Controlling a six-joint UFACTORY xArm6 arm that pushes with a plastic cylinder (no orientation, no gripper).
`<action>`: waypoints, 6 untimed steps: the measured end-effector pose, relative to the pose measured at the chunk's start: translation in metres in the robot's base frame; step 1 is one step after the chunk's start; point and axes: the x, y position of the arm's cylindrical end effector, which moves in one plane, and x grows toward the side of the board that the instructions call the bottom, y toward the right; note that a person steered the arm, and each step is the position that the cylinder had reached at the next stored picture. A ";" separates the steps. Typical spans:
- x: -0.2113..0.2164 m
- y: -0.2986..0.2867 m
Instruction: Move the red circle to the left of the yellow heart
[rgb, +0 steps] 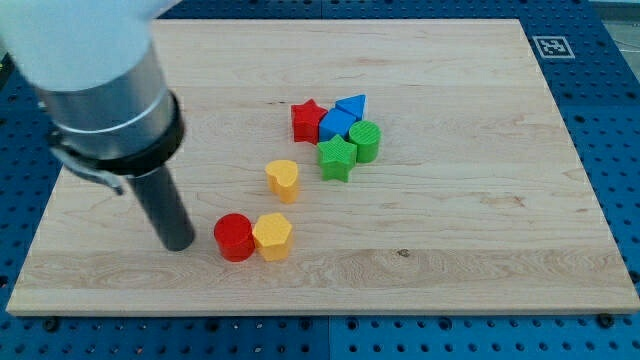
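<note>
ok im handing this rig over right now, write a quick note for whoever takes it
My tip is on the board, just to the view's left of the red circle, a small gap showing.
The red circle touches the yellow hexagon on its right. The yellow heart is above them, toward the view's top and right.
Done: nothing settled; the circle is lower than the heart.
Left: push the circle up level with the heart, on its left.

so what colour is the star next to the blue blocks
Red: the red star sits at the cluster's left, seen in the camera view.
</note>
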 end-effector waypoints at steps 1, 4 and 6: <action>0.017 -0.029; -0.018 0.106; -0.033 0.092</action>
